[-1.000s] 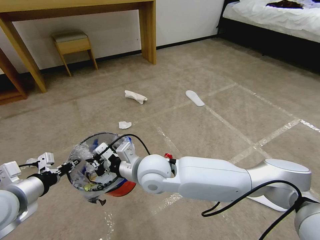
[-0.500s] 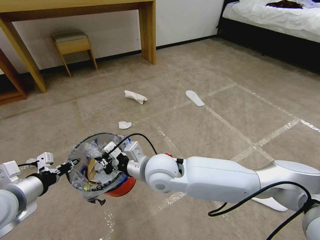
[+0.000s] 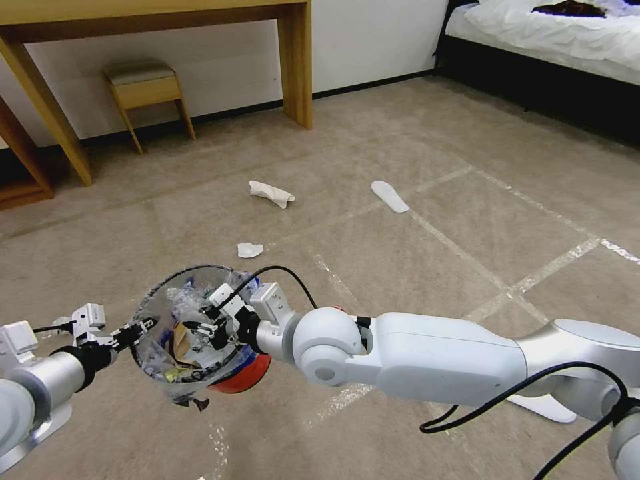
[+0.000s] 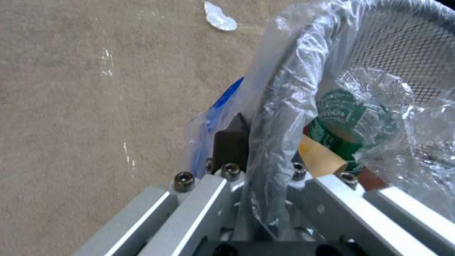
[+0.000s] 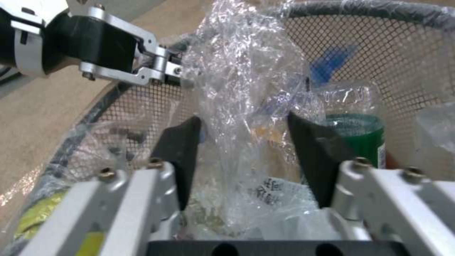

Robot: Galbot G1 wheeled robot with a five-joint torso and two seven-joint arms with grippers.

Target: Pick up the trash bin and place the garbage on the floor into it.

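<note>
litter is now lying inside the trash bin (image 3: pixel 190 333): half a second ago a brown paper piece appeared in its mouth where only crinkled liner showed a second ago, and it is resting there now beside a green-labelled bottle (image 5: pixel 362 137). the right gripper (image 3: pixel 212 328) is hanging over the bin's mouth with its jaws apart and nothing between them but loose liner plastic, so i am judging the drop as done. the arm has also been shifting slightly back toward the robot's right across the last second.

the left gripper (image 3: pixel 143 327) is holding the bin off the floor (image 3: pixel 413 267), its jaws clamped on the dark rim and the liner, one on each side of it. the bin is tilting, its red base (image 3: pixel 243 379) pointing down and toward the robot's right.

more garbage is waiting on the carpet ahead: a small crumpled tissue (image 3: pixel 250 250) nearest the bin, a larger white crumple (image 3: pixel 271 193) beyond it, and a flat slipper (image 3: pixel 390 196) well apart to the right. a second white slipper (image 3: pixel 543 407) is lying under the right arm. so the task looks partway done, several pieces remaining.
</note>
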